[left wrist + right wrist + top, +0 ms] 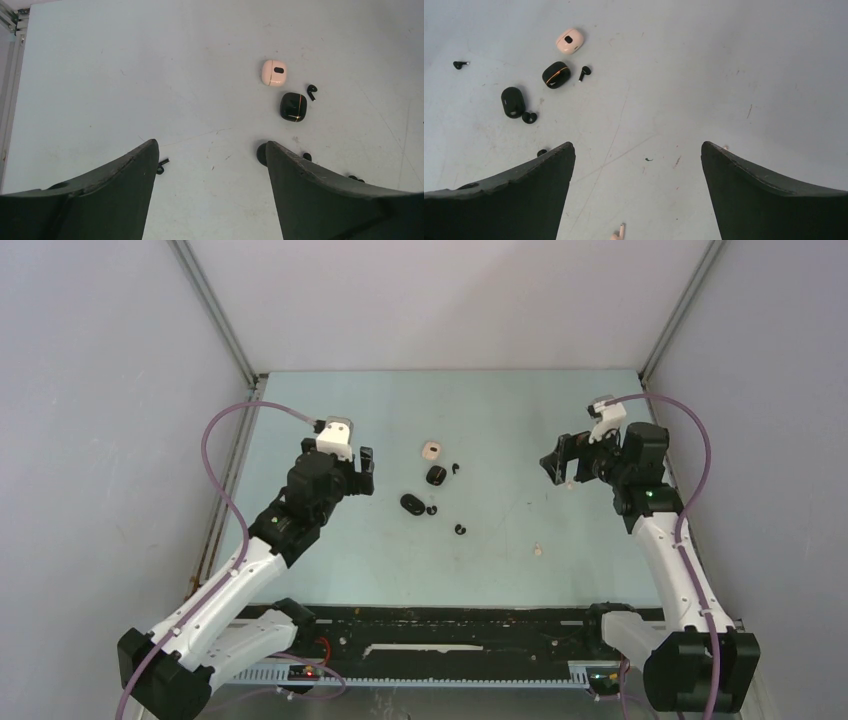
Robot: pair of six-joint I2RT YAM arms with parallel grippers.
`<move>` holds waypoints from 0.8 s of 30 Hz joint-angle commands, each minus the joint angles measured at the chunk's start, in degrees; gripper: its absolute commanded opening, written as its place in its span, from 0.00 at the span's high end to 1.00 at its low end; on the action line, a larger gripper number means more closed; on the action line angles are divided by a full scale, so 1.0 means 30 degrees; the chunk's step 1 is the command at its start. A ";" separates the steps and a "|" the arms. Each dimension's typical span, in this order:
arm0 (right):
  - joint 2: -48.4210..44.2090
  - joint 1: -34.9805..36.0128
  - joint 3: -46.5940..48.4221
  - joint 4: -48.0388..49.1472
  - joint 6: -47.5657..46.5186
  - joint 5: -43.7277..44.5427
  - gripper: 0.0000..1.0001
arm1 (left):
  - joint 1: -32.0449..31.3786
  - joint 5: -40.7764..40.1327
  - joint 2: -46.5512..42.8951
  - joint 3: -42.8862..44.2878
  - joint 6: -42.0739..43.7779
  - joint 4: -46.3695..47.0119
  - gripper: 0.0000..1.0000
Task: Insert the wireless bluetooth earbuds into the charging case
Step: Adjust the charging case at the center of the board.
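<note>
Three closed charging cases lie mid-table: a whitish-beige case (430, 450) (273, 72) (569, 40), a black case with a gold seam (436, 475) (293, 106) (556, 75), and a plain black case (411, 504) (513, 102). Black earbuds lie loose beside them (456, 468) (311, 91) (584, 73), (432, 509) (529, 117), (460, 530). One more black earbud (161, 166) (459, 64) lies by my left finger. A beige earbud (538, 551) (619, 232) lies nearer the front. My left gripper (362, 470) (211, 145) hangs open left of the cases. My right gripper (555, 468) (637, 145) hangs open to their right. Both hold nothing.
Grey walls with metal corner posts (215, 310) close the table on three sides. A black rail (450, 635) runs along the near edge between the arm bases. Another small beige piece (725, 147) peeks out by my right gripper's right finger.
</note>
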 commanded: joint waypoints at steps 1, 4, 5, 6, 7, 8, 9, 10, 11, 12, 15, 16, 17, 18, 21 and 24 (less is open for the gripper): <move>0.0015 -0.0399 0.0258 0.0243 -0.1151 -0.1548 0.00 | -0.0109 -0.0187 -0.0271 0.0279 0.0004 0.0713 0.15; 0.0166 -0.0439 0.0258 -0.1292 -0.4357 -0.4186 0.00 | -0.0109 -0.0199 -0.0240 0.0223 0.0081 0.0705 0.15; 0.0234 -0.0411 0.0258 -0.1670 -0.5027 -0.4709 0.00 | -0.0109 -0.0130 -0.0191 0.0221 0.0135 0.0721 0.16; 0.0286 -0.0430 0.0258 -0.1750 -0.5228 -0.4866 0.00 | -0.0109 0.0058 -0.0083 0.0221 0.0189 0.0709 0.16; 0.0304 -0.0410 0.0258 -0.1672 -0.5092 -0.4802 0.01 | -0.0109 0.0283 0.0059 0.0207 0.0309 0.0722 0.17; 0.0284 -0.0386 0.0258 -0.1546 -0.4939 -0.4581 0.04 | -0.0109 0.0703 0.0271 0.0282 0.0504 0.0683 0.19; 0.0216 -0.0357 0.0258 -0.1467 -0.4865 -0.4363 0.05 | -0.0105 0.1140 0.0565 0.0404 0.0682 0.0561 0.20; 0.0127 -0.0365 0.0258 -0.1436 -0.4816 -0.4241 0.06 | -0.0123 0.1576 0.0836 0.0486 0.0836 0.0447 0.22; 0.0068 -0.0373 0.0258 -0.1410 -0.4799 -0.4141 0.07 | -0.0136 0.2235 0.1225 0.0573 0.0969 0.0356 0.23; 0.0024 -0.0378 0.0258 -0.1374 -0.4723 -0.4081 0.08 | -0.0160 0.2745 0.1614 0.0697 0.1040 0.0242 0.25; -0.0170 -0.0403 0.0258 -0.1290 -0.4595 -0.4072 0.08 | -0.0393 0.3464 0.2900 0.1129 0.1120 -0.0316 0.29; -0.0236 -0.0385 0.0258 -0.1315 -0.4591 -0.4109 0.08 | -0.0561 0.3489 0.3406 0.1342 0.1143 -0.0582 0.30; -0.0311 -0.0379 0.0258 -0.1288 -0.4591 -0.4132 0.08 | -0.0704 0.3396 0.3930 0.1508 0.1165 -0.0879 0.31; -0.0357 -0.0360 0.0258 -0.1289 -0.4591 -0.4146 0.08 | -0.0831 0.3279 0.4428 0.1726 0.1142 -0.1158 0.31; -0.0489 -0.0231 0.0258 -0.1292 -0.4650 -0.4106 0.08 | -0.1007 0.3346 0.6017 0.2507 0.0398 -0.2089 0.32; -0.0611 0.0024 0.0257 -0.1298 -0.4783 -0.3927 0.08 | -0.1016 0.3847 0.7152 0.3185 -0.0904 -0.2302 0.32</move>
